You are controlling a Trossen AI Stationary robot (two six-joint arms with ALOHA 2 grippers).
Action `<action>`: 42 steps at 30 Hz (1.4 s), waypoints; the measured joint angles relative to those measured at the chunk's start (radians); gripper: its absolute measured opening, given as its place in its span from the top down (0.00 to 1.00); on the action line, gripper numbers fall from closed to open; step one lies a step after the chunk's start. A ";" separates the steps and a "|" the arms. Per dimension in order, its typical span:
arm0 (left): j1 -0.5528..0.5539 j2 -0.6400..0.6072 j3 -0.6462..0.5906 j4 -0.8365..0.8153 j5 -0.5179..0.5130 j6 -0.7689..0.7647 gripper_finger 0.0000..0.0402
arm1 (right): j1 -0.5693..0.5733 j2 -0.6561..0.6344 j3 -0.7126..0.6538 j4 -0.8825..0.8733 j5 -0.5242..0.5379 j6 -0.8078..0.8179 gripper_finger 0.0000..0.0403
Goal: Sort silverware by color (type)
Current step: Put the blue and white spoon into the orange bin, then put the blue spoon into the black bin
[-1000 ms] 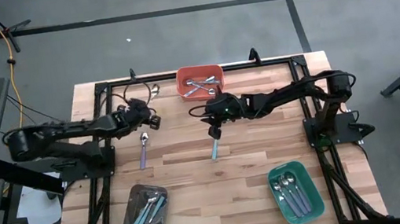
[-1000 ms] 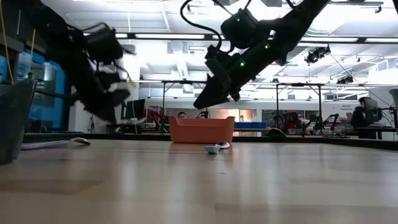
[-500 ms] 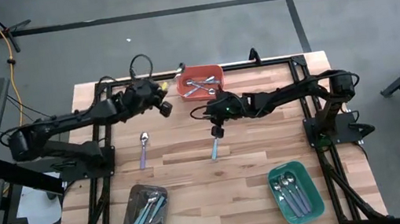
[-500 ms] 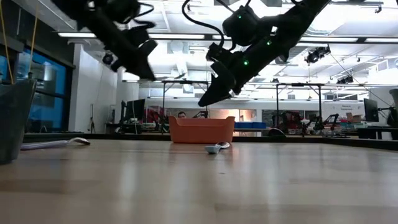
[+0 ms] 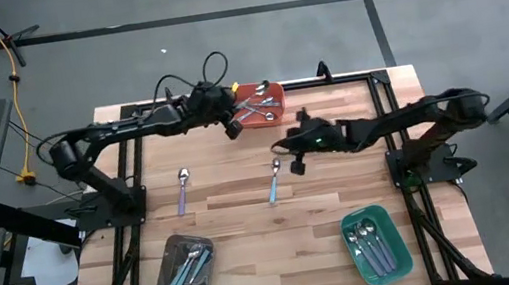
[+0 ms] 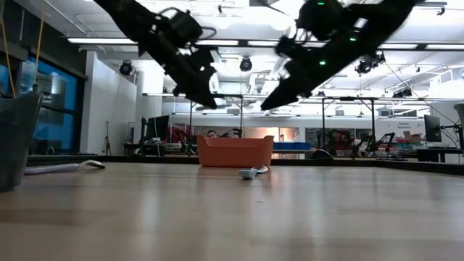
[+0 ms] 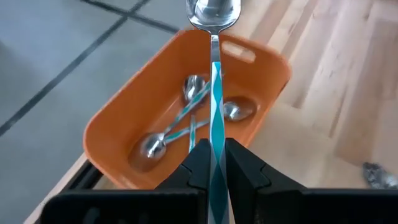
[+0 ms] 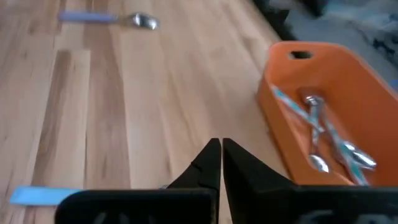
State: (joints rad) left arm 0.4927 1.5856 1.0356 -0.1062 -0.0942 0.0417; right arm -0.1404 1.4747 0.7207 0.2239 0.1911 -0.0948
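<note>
High view: we count sorted spoons in grey tray, green tray and orange bin point(image 5: 255, 103); two spoons loose on tabletop point(image 5: 236, 221). Left claw point(image 5: 231, 129) clamps a teal-handled spoon point(image 7: 214, 99); right claw point(image 5: 297, 165) together, empty.

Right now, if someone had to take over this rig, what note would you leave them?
Left gripper: shut on a teal-striped spoon, hanging over the orange tray.
Right gripper: shut, empty, above the table beside the light blue spoon.
Loose on the table: that blue spoon and a lavender spoon.
Done: blue-handled spoons lie in the grey tray; the green tray holds several more.
Left: place the held spoon, pick up the two loose ones, and sort them.
</note>
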 joint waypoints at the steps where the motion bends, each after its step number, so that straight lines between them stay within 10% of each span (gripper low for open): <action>1: 0.007 0.023 0.012 -0.004 0.010 0.011 0.96 | -0.008 -0.029 -0.032 0.028 -0.004 0.000 1.00; 18: 0.053 0.359 0.260 -0.073 0.068 0.111 0.96 | -0.029 -0.289 -0.213 0.096 -0.007 0.034 1.00; 35: 0.045 0.355 0.260 -0.117 -0.001 0.083 0.76 | -0.018 -0.286 -0.213 0.091 -0.007 0.053 1.00; 42: -0.101 0.264 0.260 -0.162 -0.092 0.019 0.84 | -0.021 -0.285 -0.213 0.091 -0.006 0.052 1.00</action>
State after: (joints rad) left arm 0.3913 1.8493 1.2957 -0.2687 -0.1861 0.0603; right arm -0.1615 1.1892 0.5072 0.3149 0.1847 -0.0431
